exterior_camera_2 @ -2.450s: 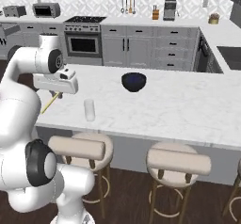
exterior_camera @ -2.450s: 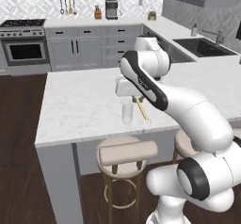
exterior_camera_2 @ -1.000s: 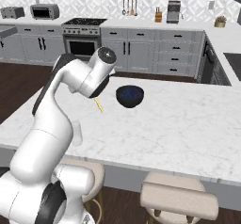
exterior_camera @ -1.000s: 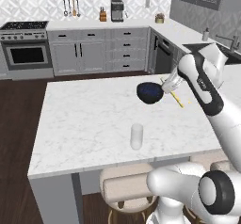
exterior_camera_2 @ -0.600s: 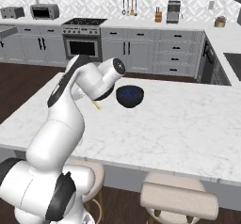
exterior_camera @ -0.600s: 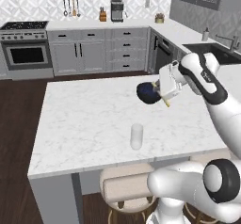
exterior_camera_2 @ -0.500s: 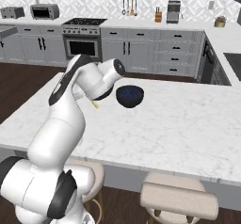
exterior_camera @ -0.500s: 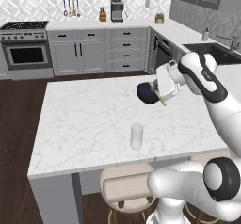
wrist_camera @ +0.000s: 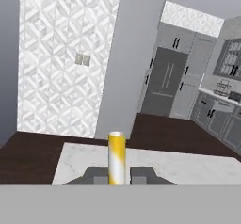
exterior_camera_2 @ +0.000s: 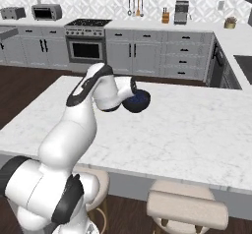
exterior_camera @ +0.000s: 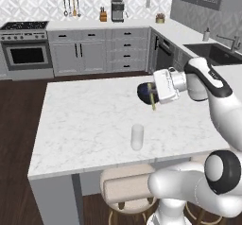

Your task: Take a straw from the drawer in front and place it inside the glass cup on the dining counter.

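Observation:
My gripper (exterior_camera: 151,93) is shut on the pale yellow straw (exterior_camera: 152,103) and hovers over the dining counter (exterior_camera: 85,120), in front of a dark bowl. The straw's lower end pokes out below the fingers. In the hand view the straw (wrist_camera: 116,155) stands upright between the two dark fingertips (wrist_camera: 95,174). The clear glass cup (exterior_camera: 137,136) stands upright near the counter's front edge, lower and a little left of the gripper, well apart from it. Cabinet drawers are in view.
A dark blue bowl (exterior_camera: 143,91) (exterior_camera_2: 137,101) sits on the marble just behind the hand. Cushioned stools (exterior_camera: 127,188) (exterior_camera_2: 187,206) stand under the overhang. Grey cabinets, an oven (exterior_camera: 28,54) and a sink (exterior_camera: 215,54) line the far walls.
The base views shifted between 2.5 s and 1 s ago. Since then the views hold still, and the gripper has only turned slightly with the straw, staying in front of the bowl.

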